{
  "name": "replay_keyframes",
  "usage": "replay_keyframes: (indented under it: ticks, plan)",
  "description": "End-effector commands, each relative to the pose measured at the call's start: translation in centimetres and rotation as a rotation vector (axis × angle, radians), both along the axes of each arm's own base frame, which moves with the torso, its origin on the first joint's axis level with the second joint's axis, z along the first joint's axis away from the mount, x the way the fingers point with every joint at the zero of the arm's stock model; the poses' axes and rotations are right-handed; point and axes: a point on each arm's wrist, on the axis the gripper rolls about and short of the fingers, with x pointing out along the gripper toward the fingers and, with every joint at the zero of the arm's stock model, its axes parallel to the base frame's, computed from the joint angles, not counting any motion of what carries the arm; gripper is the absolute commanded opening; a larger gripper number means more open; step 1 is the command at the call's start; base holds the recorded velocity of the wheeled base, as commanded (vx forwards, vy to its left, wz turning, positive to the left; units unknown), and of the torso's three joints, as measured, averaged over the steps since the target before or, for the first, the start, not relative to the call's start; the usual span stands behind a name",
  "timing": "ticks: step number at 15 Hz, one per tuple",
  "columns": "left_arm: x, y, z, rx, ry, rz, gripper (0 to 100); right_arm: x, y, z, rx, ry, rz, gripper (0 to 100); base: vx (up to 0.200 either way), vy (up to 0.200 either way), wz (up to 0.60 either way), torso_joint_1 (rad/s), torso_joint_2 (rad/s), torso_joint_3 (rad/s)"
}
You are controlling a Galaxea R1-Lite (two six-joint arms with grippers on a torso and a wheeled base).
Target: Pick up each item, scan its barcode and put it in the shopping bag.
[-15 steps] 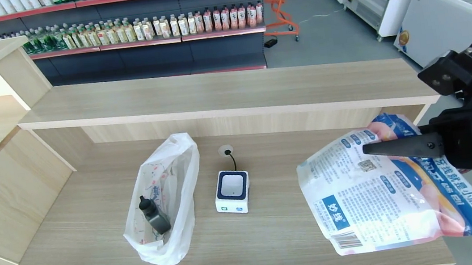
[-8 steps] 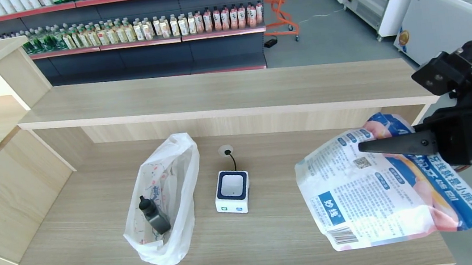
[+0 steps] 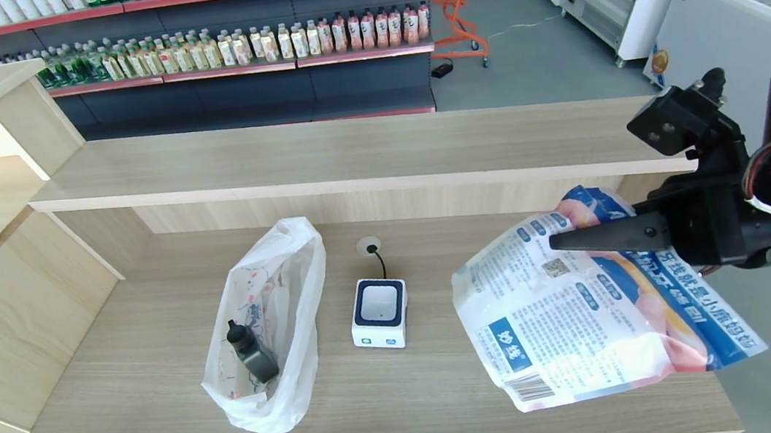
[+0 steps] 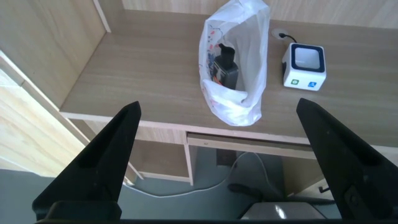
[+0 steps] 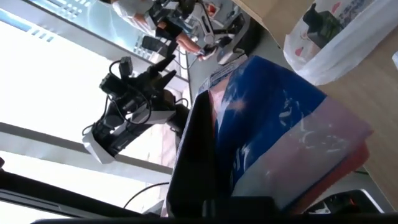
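The blue and white packet (image 3: 588, 309) hangs in the air over the right end of the surface (image 3: 151, 348). The right hand (image 3: 559, 242) is clenched on its top edge. In the last second the arm has carried the packet sideways, closer to the white scanner (image 3: 380, 313). It is not over the scanner yet. So the scan is still to come, I think, and the drop into the shopping bag (image 3: 295, 257) comes after that. A black bottle (image 3: 253, 350) already lies in the bag. The left hand (image 4: 217, 107) waits back in front of the counter's near edge with its fingers spread wide, holding nothing.

The barcode (image 3: 530, 388) faces up, not at the scanner. The finger under the packet is hidden.
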Motion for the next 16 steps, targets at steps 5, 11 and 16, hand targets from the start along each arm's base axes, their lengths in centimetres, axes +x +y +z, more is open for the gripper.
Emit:
replay_keyframes:
  ticks: [5, 11, 16]
  plan:
    - [0.0, 0.0, 0.0, 0.0, 0.001, 0.0, 100, 0.7, 1.8, -0.7, -0.008, 0.021, 0.055, 0, 0.0, 0.0, 0.0, 0.0, 0.0, 0.0]
    - [0.0, 0.0, 0.0, 0.0, 0.001, 0.0, 100, 0.3, 1.2, 0.3, 0.0, -0.059, -0.028, 0, 0.0, 0.0, 0.0, 0.0, 0.0, 0.0]
    - [0.0, 0.0, 0.0, 0.0, 0.001, 0.0, 100, -1.9, -4.0, -3.3, -0.157, -0.409, -0.292, 0, 0.0, 0.0, 0.0, 0.0, 0.0, 0.0]
